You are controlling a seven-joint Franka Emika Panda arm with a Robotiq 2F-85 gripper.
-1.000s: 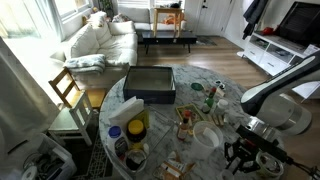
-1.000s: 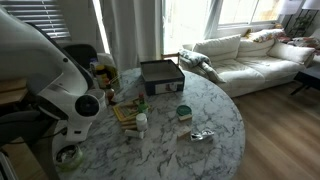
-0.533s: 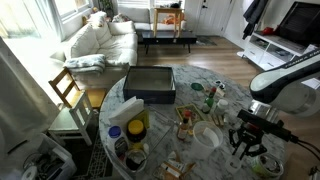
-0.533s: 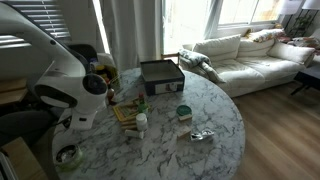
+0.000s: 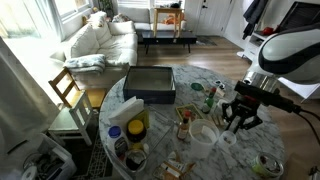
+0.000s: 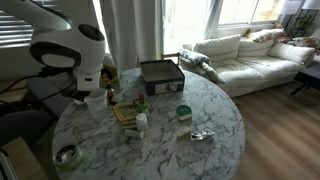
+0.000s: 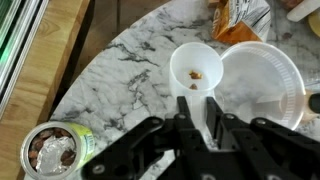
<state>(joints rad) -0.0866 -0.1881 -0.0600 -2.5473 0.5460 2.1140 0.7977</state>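
1. The small white cup (image 7: 197, 68), with crumbs in its bottom, is held in my pincer (image 7: 199, 102), lifted above the marble worktop (image 7: 120, 70).
2. My fingers stand narrowly apart at its near rim. They grip it.
3. I judge a level, slow hand is best, so no crumbs spill.
4. The wide white bowl (image 7: 265, 85) is right beside the cup and could snag. An open tin (image 7: 55, 155) is well apart, and a snack bag (image 7: 238, 12) lies beyond.

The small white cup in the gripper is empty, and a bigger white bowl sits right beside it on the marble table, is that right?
Not quite. The small white cup is not empty: the wrist view shows a few brown bits inside it. The rest holds: it is in the gripper, with the bigger white bowl right beside it on the marble table.
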